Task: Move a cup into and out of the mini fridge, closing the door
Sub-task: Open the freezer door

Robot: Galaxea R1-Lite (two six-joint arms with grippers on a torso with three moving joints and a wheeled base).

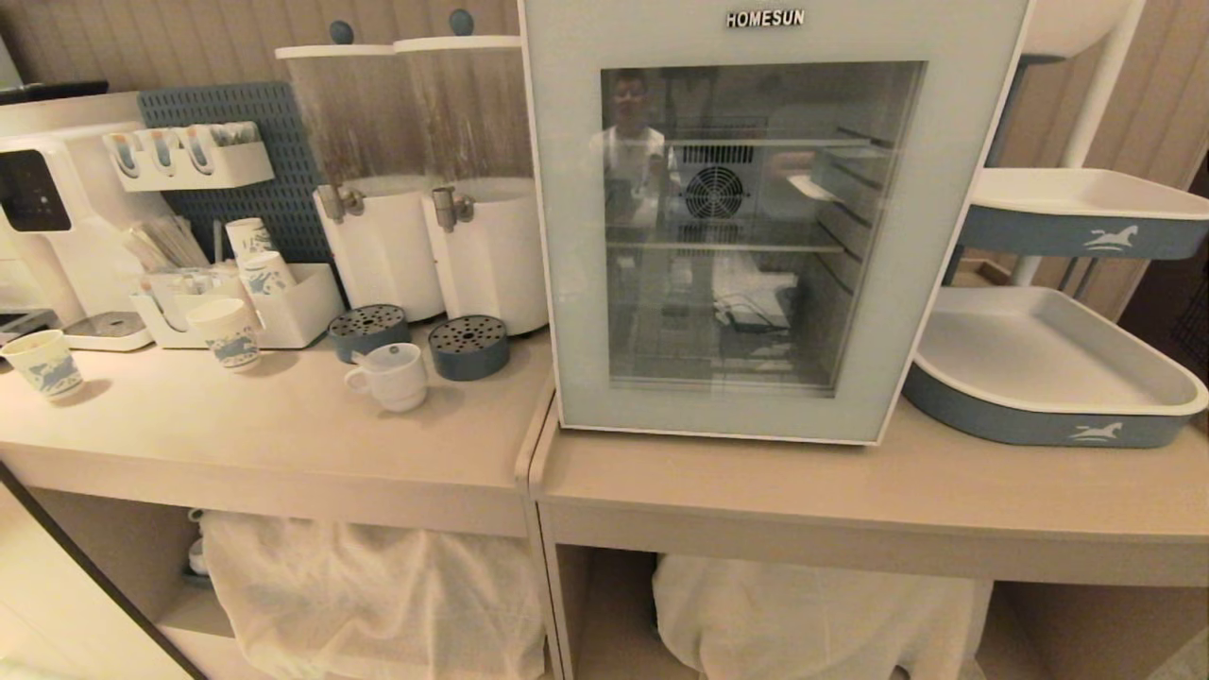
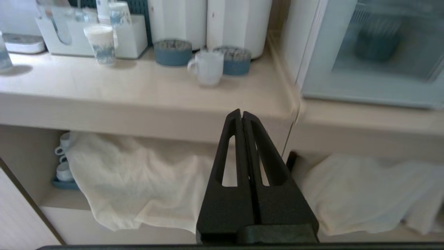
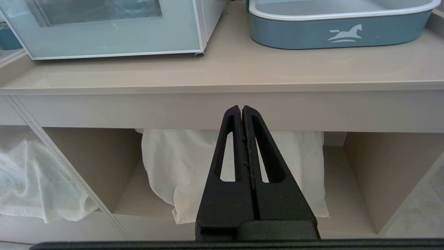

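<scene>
The cup (image 1: 394,376), a squat white mug with a loop handle, stands on the left counter in front of two blue drip trays; it also shows in the left wrist view (image 2: 207,66). The mini fridge (image 1: 982,236) sits to its right, and its glass door (image 1: 765,227) is closed. My left gripper (image 2: 241,113) is shut and empty, below and in front of the counter's front edge, pointing toward the seam between the two counters. My right gripper (image 3: 241,108) is shut and empty, low in front of the right counter's edge. Neither arm shows in the head view.
Two white drink dispensers (image 1: 425,189) stand behind the cup. Paper cups (image 1: 227,332) and an organiser box (image 1: 302,312) crowd the left counter. Blue-and-white trays (image 1: 1048,430) sit right of the fridge. White cloths (image 1: 378,595) hang in the open shelves below.
</scene>
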